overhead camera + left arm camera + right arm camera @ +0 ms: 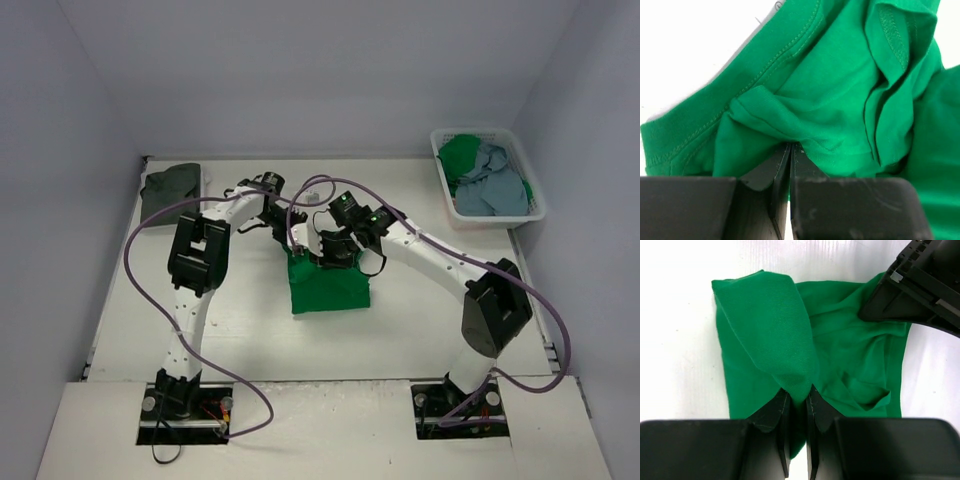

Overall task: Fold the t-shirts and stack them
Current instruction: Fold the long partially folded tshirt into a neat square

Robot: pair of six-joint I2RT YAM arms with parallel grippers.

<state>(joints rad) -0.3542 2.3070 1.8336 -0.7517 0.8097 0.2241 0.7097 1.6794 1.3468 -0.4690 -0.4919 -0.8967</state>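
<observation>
A bright green t-shirt [330, 290] lies partly folded in the middle of the table. Both grippers are at its far edge. My left gripper [791, 146] is shut on a bunched fold of the green t-shirt [840, 85] close to a stitched hem. My right gripper [797, 392] is shut on a raised fold of the same green t-shirt [760, 325], which is lifted into a peak between its fingers. From above, the left gripper [292, 248] and right gripper [335, 258] sit close together. A dark grey t-shirt [172, 180] lies folded at the far left corner.
A white laundry basket [478, 130] stands at the far right and holds another green shirt [460, 155] and a light blue-grey shirt [497, 188]. Purple cables loop over both arms. The left gripper's body [920, 285] shows at the top right of the right wrist view.
</observation>
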